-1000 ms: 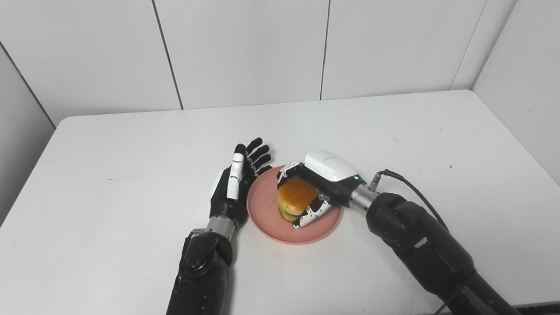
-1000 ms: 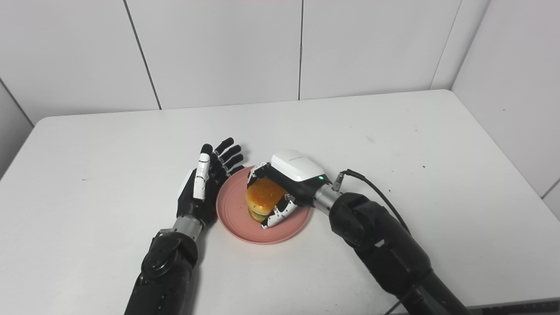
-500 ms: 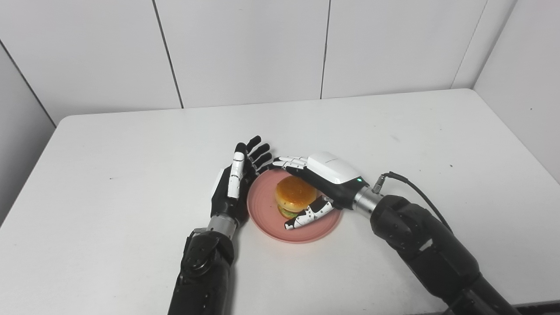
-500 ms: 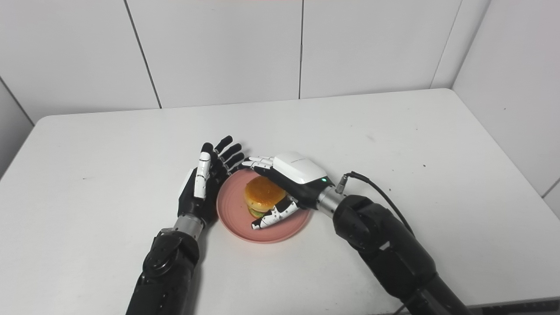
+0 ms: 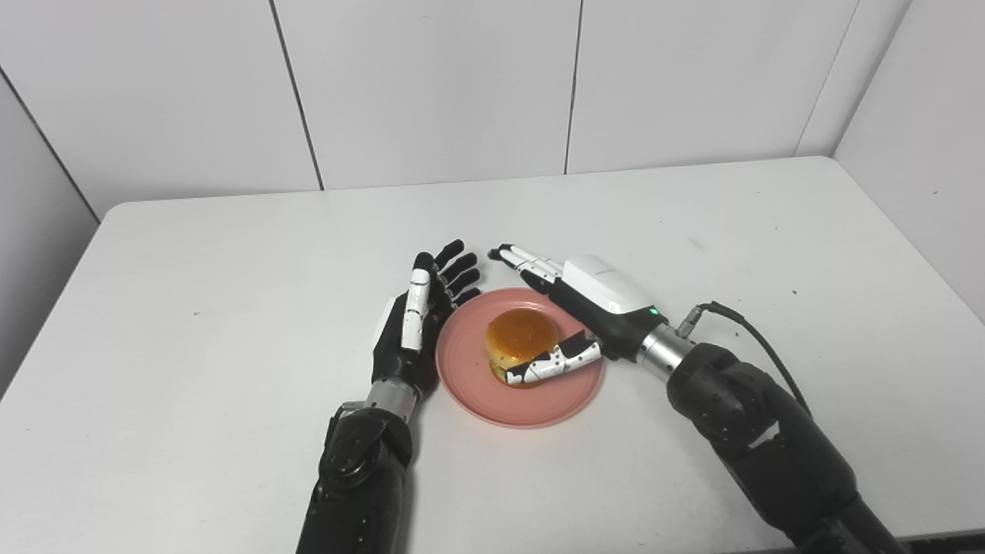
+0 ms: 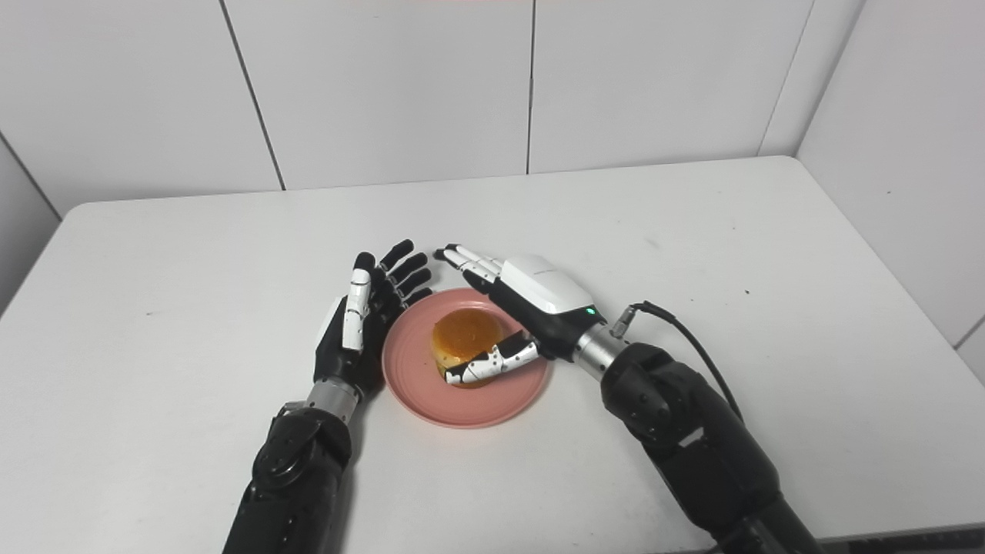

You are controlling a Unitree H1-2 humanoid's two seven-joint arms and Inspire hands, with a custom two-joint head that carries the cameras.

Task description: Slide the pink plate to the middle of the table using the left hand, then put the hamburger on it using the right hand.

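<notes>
A pink plate (image 5: 469,381) lies near the middle of the white table. The hamburger (image 5: 520,340) with its orange bun sits on the plate. My right hand (image 5: 586,304) is open beside the burger, fingers stretched past the plate's far rim and thumb lying across the burger's front. My left hand (image 5: 414,323) stands open on edge against the plate's left rim, fingers straight and pointing away from me.
The white table (image 5: 231,254) ends at a panelled wall behind and a wall on the right. A black cable (image 5: 750,331) loops from the right wrist over the tabletop.
My right hand has opened and let go of the hamburger, its fingers swinging back off the bun. The burger now rests on the plate. The left hand has stayed put.
</notes>
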